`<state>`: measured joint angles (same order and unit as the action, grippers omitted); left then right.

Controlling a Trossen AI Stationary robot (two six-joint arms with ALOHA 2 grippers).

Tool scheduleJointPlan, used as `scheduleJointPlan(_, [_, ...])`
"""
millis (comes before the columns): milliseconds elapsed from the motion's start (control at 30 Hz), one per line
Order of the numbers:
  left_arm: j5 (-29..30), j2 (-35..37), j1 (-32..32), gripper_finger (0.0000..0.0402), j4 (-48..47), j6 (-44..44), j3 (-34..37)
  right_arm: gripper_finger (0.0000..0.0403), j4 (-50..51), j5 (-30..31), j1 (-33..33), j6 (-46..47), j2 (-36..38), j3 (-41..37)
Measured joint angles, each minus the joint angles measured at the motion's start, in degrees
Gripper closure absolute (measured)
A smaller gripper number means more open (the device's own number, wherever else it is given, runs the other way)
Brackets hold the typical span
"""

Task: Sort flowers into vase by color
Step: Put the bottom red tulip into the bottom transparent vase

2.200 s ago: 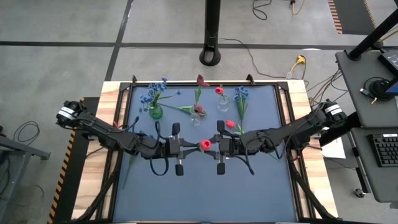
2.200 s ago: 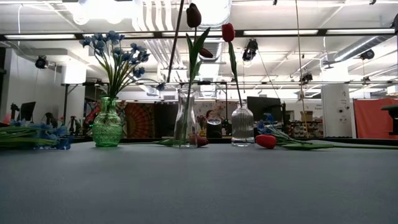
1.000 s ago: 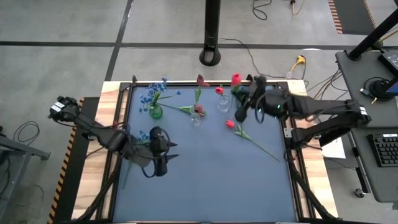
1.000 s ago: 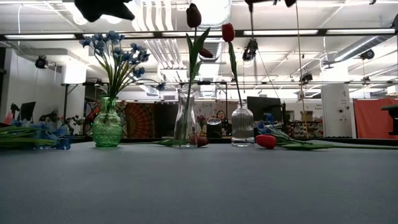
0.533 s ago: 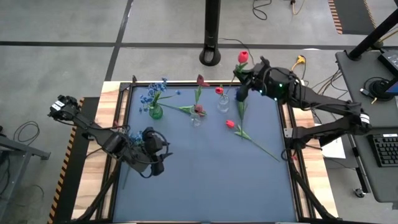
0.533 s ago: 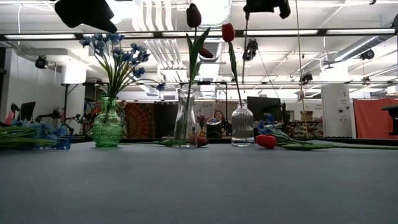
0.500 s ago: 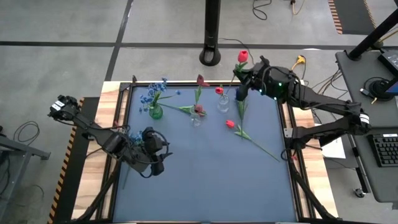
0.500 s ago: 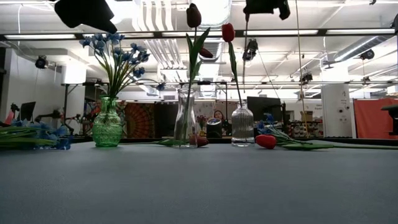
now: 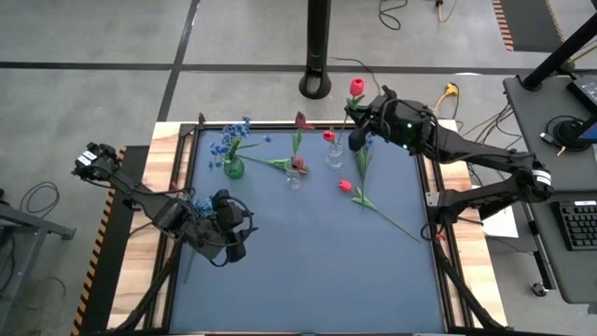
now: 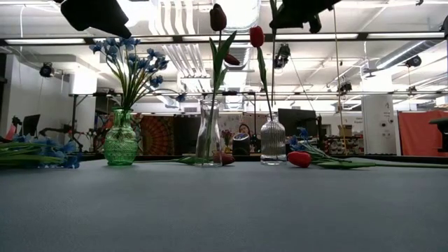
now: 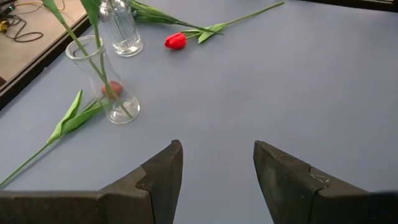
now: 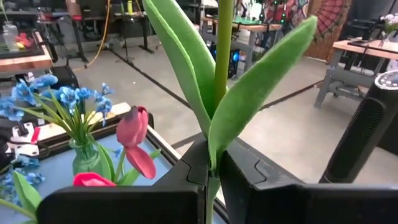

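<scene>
One red tulip [image 9: 355, 88] stem sits clamped in right tool [image 12: 212, 163]; no legible writing.

3 vases [image 9: 294, 175] behind; tulip [image 9: 346, 187] lying right.

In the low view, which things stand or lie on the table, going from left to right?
Blue flowers lying flat → green vase with blue flowers → tall clear vase with a dark red tulip → ribbed clear vase with a red tulip → red tulip lying flat.
</scene>
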<state>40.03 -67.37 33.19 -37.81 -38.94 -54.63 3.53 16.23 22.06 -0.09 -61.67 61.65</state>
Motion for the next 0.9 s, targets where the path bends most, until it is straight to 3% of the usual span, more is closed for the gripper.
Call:
scheduleJointPlan(367, [0.02,0.0,0.0,0.0222,-0.04,0.02,0.0,0.0385,-5.61,0.09,0.11,-0.97,0.0,-4.3])
scheduleJointPlan(900, [0.15,-0.02,0.0,0.0222,-0.02,0.46,0.0,0.0385,-4.3,0.26,0.11,-0.39,-0.02,-4.83])
